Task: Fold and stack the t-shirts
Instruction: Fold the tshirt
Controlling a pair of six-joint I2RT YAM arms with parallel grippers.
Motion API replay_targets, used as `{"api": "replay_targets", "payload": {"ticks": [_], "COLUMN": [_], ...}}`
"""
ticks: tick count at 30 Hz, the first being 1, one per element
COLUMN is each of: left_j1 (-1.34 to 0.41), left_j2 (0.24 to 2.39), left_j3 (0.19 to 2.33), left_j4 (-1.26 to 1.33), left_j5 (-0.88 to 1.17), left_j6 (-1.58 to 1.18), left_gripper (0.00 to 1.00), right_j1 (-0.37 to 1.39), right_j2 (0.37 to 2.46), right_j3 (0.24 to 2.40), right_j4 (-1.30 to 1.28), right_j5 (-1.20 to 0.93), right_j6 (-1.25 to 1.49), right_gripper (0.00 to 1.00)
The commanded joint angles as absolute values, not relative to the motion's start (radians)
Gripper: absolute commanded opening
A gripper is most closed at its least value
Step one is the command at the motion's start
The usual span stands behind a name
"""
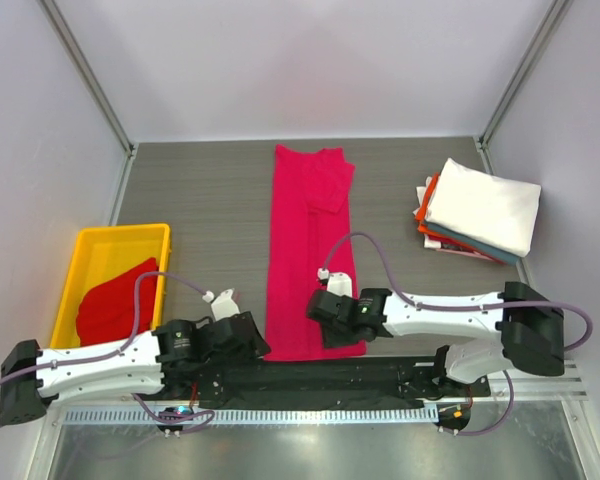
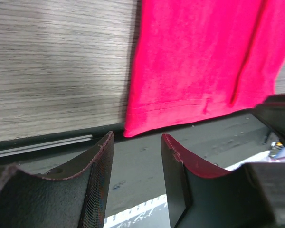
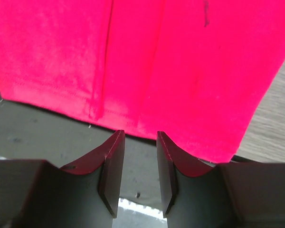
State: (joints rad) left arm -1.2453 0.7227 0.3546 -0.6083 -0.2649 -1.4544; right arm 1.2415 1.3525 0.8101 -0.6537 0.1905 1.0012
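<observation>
A magenta-pink t-shirt (image 1: 308, 250) lies as a long, narrow strip down the middle of the table, a sleeve folded over at its far end. My left gripper (image 1: 258, 346) is at the near-left corner of its hem. In the left wrist view that gripper (image 2: 137, 137) is open and empty, with the pink hem corner (image 2: 133, 127) just ahead of the tips. My right gripper (image 1: 338, 336) is over the near-right part of the hem. In the right wrist view it (image 3: 139, 134) is open, and the hem (image 3: 114, 116) is right at its fingertips with nothing between them.
A yellow tray (image 1: 98, 250) at the left holds a crumpled darker red t-shirt (image 1: 115, 302). A stack of folded t-shirts (image 1: 480, 205) sits at the back right, white on top of orange and light blue. A dark strip (image 1: 310, 380) runs along the table's near edge.
</observation>
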Motion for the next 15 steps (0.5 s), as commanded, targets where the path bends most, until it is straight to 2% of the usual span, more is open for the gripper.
{"api": "replay_targets", "payload": {"ticks": [1, 15], "left_j1": [-1.239, -1.239], "left_j2": [0.678, 0.634], "left_j3": [0.344, 0.304], "left_j4": [-0.627, -0.618], "left_j5": [-0.285, -0.273], "left_j6": [-1.474, -1.477], "left_gripper": [0.45, 0.43], "right_j1": [1.259, 1.27], "right_j2": [1.388, 1.482], "right_j3": [0.871, 0.859], "right_j4": [-0.66, -0.629], "right_j5": [0.271, 0.235], "right_j6": [1.022, 1.039], "right_gripper": [0.39, 0.32]}}
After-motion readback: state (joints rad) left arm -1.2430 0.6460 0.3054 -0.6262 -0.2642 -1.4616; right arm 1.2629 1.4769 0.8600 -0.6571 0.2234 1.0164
